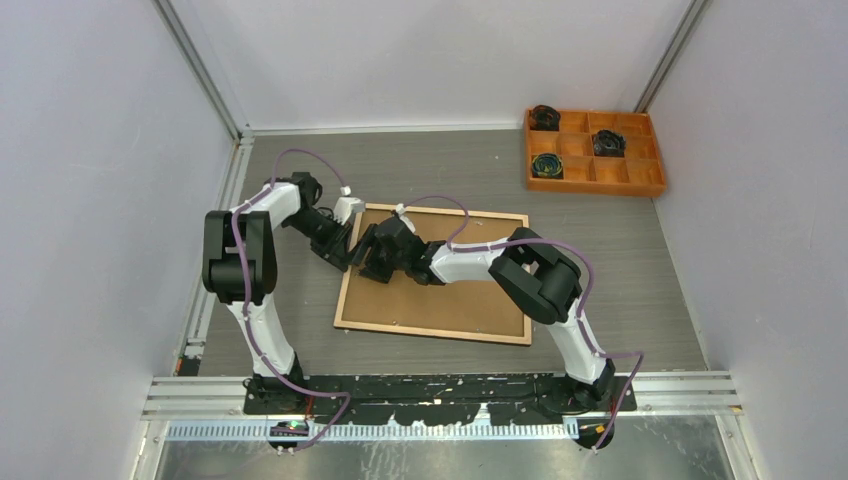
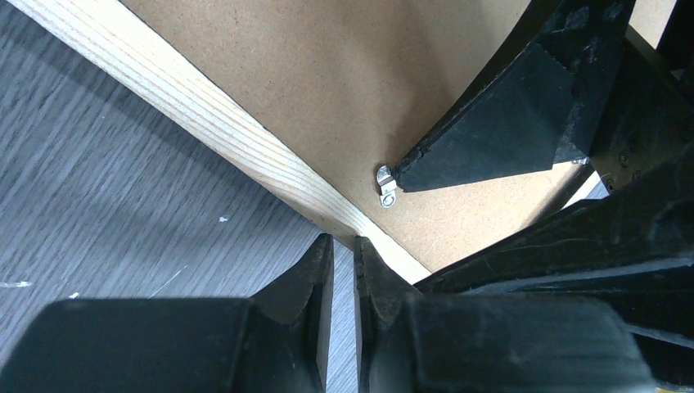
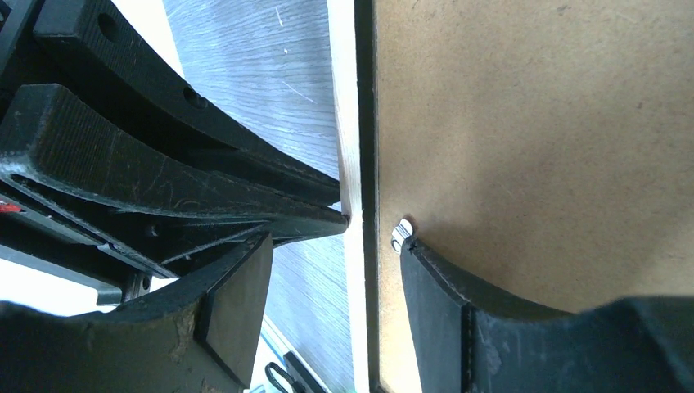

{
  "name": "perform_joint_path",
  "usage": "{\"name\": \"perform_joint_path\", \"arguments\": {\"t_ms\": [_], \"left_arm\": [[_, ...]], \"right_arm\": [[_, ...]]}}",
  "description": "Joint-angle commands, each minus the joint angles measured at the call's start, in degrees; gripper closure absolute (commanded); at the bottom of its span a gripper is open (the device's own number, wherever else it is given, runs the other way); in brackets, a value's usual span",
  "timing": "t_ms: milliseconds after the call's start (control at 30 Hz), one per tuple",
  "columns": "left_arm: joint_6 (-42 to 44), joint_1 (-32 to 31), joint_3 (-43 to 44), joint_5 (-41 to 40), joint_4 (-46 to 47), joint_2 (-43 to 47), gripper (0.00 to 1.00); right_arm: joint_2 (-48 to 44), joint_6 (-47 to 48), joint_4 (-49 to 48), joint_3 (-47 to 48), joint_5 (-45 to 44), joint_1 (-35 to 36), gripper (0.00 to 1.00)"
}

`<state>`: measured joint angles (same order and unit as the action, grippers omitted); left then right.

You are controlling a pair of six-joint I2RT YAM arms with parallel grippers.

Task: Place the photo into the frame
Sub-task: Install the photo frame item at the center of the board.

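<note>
The frame [image 1: 430, 333] lies face down on the table, its light wood back [image 2: 205, 123] up, with a brown hardboard backing panel [image 1: 450, 300] set inside it. The photo does not show in any view. My left gripper [image 2: 344, 241] is shut to a thin slit with nothing in it, its tips at the frame's left rail. My right gripper [image 3: 335, 246] is open and straddles that rail [image 3: 345, 98]. One of its fingertips [image 3: 425, 270] rests on the backing at a small metal tab [image 3: 402, 234]; the other hangs outside the frame. The two grippers [image 1: 362, 258] are close together.
An orange compartment tray [image 1: 594, 150] with dark small items stands at the back right. Pale walls close in the table on the left, back and right. The left gripper's fingers [image 3: 205, 196] crowd the right wrist view beside the rail.
</note>
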<state>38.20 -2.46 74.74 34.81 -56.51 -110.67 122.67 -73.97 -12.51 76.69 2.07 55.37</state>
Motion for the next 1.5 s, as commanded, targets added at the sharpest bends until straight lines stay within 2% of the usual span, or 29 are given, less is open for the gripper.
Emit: {"name": "perform_joint_path", "arguments": {"t_ms": [0, 700, 833, 1067, 1467], "left_arm": [[2.76, -0.09, -1.44, -0.97, 1.41, -0.51, 0.86], [3.70, -0.10, -1.78, -0.61, 0.88, 0.22, 0.87], [3.56, -0.09, -1.88, -0.74, 0.96, 0.20, 0.88], [4.07, -0.02, -2.23, -1.37, 0.92, 0.66, 0.88], [3.82, -0.06, -2.32, -1.24, 0.89, 0.69, 0.88]], "right_arm": [[1.57, 1.36, 0.75, 1.22, -1.48, -0.38, 0.36], [3.44, 4.47, -1.27, 3.48, 4.70, -1.80, 0.38], [4.77, 6.50, -0.65, 5.84, 8.70, -2.45, 0.38], [1.43, 13.35, 3.28, 4.37, 5.82, -3.54, 0.38], [2.92, 13.26, 3.38, 5.08, 7.35, -4.20, 0.38]]}}
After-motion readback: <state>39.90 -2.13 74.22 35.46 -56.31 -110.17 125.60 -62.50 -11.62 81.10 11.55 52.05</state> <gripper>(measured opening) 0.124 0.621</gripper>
